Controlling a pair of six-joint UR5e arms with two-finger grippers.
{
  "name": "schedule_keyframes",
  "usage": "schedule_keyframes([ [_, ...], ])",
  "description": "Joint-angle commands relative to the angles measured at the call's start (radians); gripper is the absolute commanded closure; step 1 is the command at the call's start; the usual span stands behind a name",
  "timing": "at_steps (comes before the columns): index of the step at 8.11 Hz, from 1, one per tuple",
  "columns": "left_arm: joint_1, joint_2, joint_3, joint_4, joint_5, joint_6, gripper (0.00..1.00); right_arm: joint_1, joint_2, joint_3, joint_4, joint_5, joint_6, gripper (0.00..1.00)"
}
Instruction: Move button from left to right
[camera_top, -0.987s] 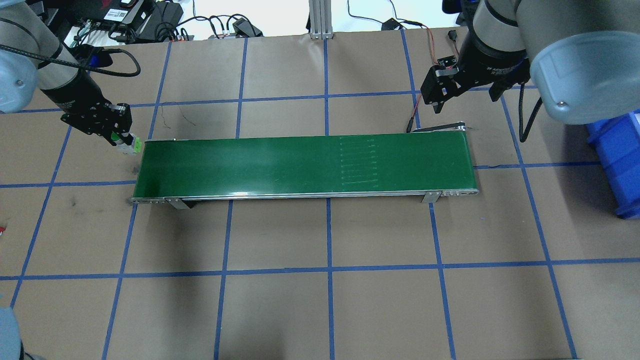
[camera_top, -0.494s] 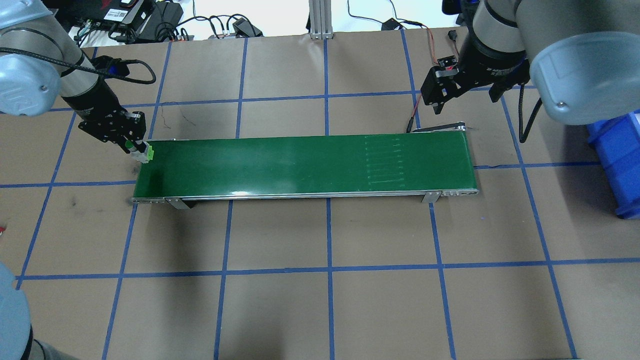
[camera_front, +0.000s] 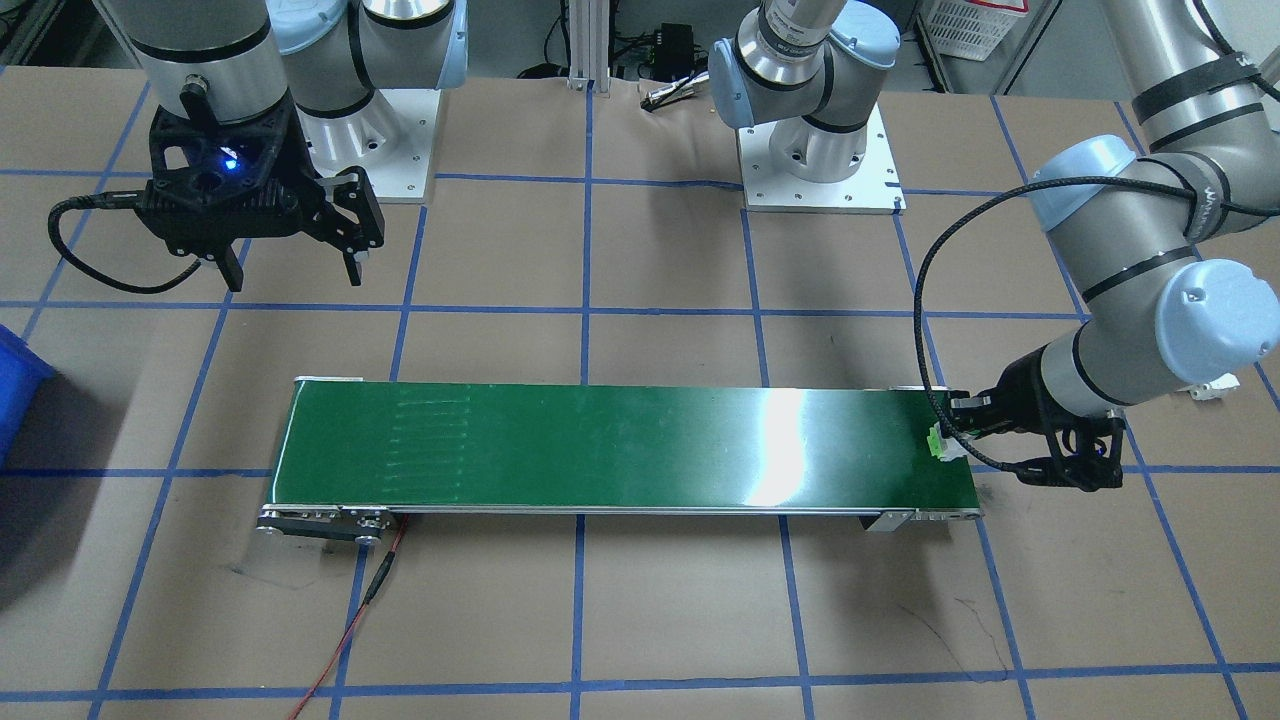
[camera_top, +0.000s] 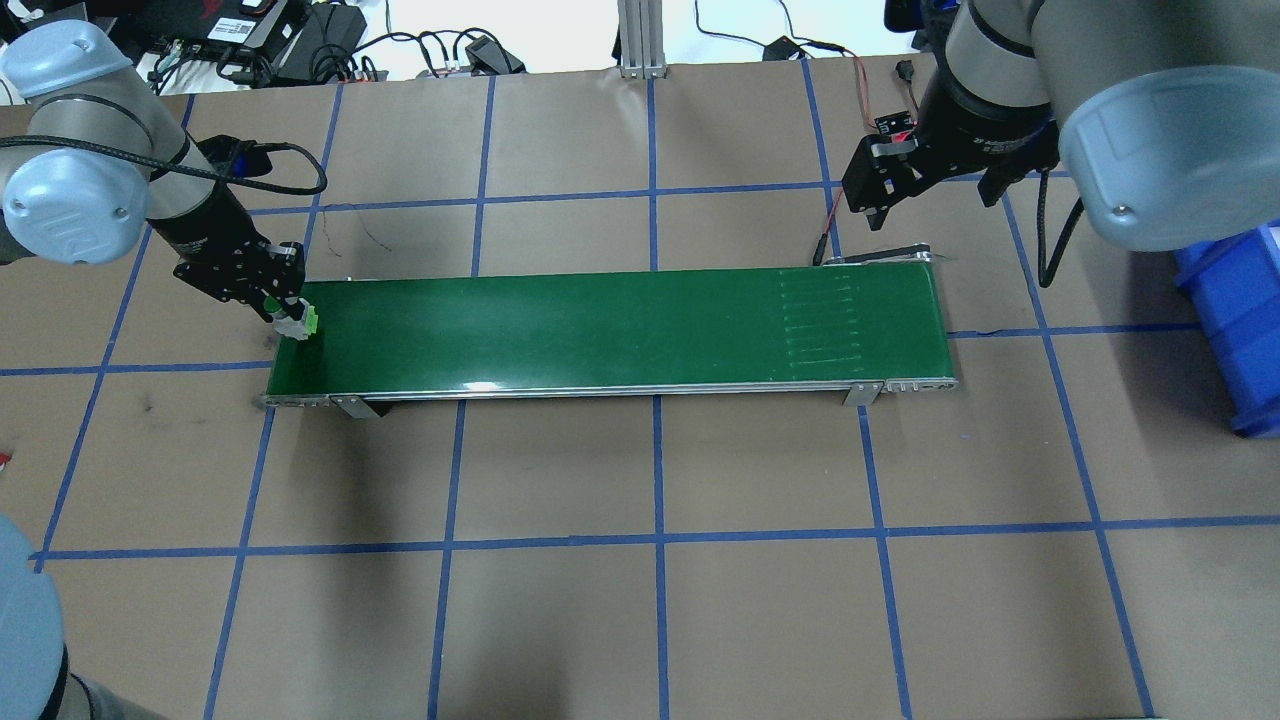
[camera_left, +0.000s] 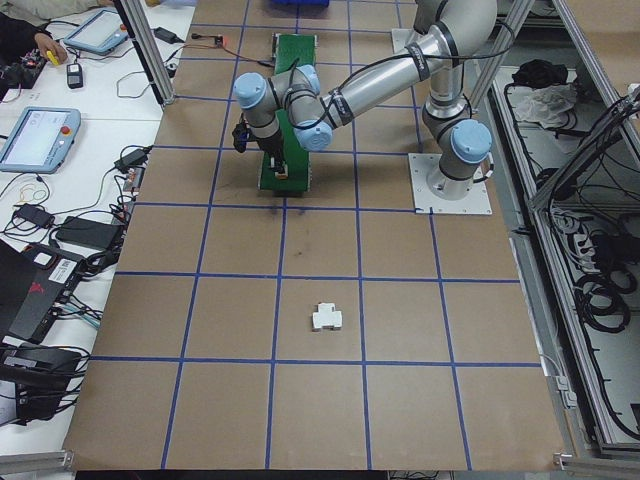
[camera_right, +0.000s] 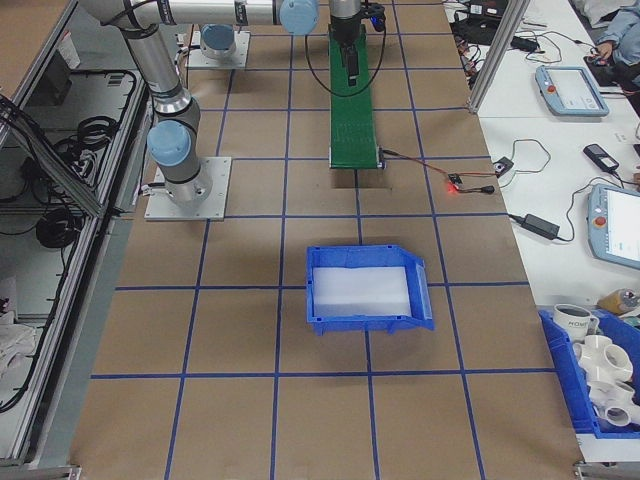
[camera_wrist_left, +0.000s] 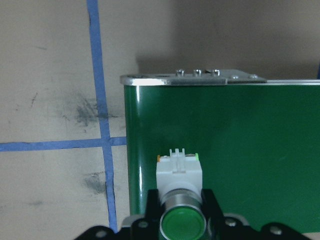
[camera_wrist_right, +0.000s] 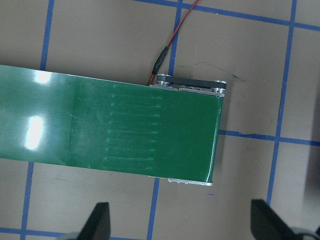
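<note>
The button (camera_wrist_left: 179, 172), with a round green cap on a white and light-green body, is held in my left gripper (camera_wrist_left: 181, 212), which is shut on it. It hangs over the left end of the green conveyor belt (camera_top: 620, 325), just inside the belt's end edge; I cannot tell whether it touches the belt. The overhead view shows the button (camera_top: 298, 323) at the gripper's tip, and the front view shows the button (camera_front: 937, 443) at the belt's right end. My right gripper (camera_front: 295, 272) stands open and empty above the table behind the belt's other end.
A blue bin (camera_right: 365, 290) sits on the table beyond the belt's right end. A red wire (camera_front: 350, 620) runs from the conveyor's motor end. A small white block (camera_left: 326, 318) lies on the table far off the belt's left end. Cables (camera_top: 330, 50) lie along the back edge.
My left arm has lowered the button at the conveyor's left end. The faint marks on the belt have shifted right. The right arm has not moved.
</note>
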Motion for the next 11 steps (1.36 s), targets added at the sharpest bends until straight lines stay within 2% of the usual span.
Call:
schedule_keyframes([
  [1, -0.005, 0.003, -0.015, 0.024, 0.001, -0.007, 0.71, 0.000, 0.000, 0.000, 0.001, 0.000, 0.000, 0.00],
  [2, -0.005, 0.007, -0.027, 0.024, 0.001, -0.007, 0.59, 0.000, 0.000, 0.000, 0.001, 0.000, 0.000, 0.00],
  [3, -0.008, 0.021, -0.035, 0.021, -0.005, -0.033, 0.07, 0.000, 0.000, 0.000, -0.001, 0.000, 0.000, 0.00],
  [4, -0.018, 0.029, -0.035, 0.008, -0.008, -0.112, 0.00, 0.000, 0.000, 0.002, -0.001, 0.000, 0.000, 0.00],
  [6, -0.081, 0.070, -0.024, -0.019, -0.001, -0.220, 0.00, 0.000, 0.000, 0.002, -0.001, 0.005, -0.006, 0.00],
  [8, -0.127, 0.186, -0.019, -0.183, -0.008, -0.333, 0.00, 0.000, 0.000, 0.002, -0.002, 0.006, -0.017, 0.00],
  [9, -0.127, 0.225, -0.019, -0.223, -0.010, -0.366, 0.00, 0.001, 0.000, 0.002, -0.015, 0.023, -0.017, 0.00],
  [11, -0.127, 0.259, 0.019, -0.214, 0.003, -0.361, 0.00, 0.003, 0.052, -0.001, -0.021, 0.148, -0.014, 0.00],
])
